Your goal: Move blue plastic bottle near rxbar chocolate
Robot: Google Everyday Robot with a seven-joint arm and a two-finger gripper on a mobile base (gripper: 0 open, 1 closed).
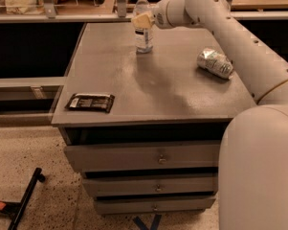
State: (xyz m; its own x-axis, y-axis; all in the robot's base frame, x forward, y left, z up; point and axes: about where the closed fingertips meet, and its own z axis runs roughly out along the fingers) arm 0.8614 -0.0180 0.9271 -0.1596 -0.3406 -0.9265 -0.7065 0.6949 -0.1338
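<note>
At the far left a black rod (25,199) lies on the speckled floor. Above it, the bar (91,102), a flat dark rectangle of wrapper with small pale print, lies on the front left corner of the cabinet top (162,87), close to the edge. The top is a dull grey slab with a matt, faintly scuffed finish; below it are three grey drawers (148,158) with small round knobs.

Toward the back of the top, a little left of the middle, the bottle (144,41) stands upright, well apart from the bar: clear ribbed plastic, white cap, pale label. The gripper (141,20), cream-coloured and blunt, sits against the bottle's upper half, just below the neck; whether it clasps the bottle or only touches it, I cannot tell.

To the right lies the can (215,63), crushed, crinkled silver-green metal, on its side near the right edge. The arm (239,42), smooth white and tubular, reaches from the right over the can to the bottle.
</note>
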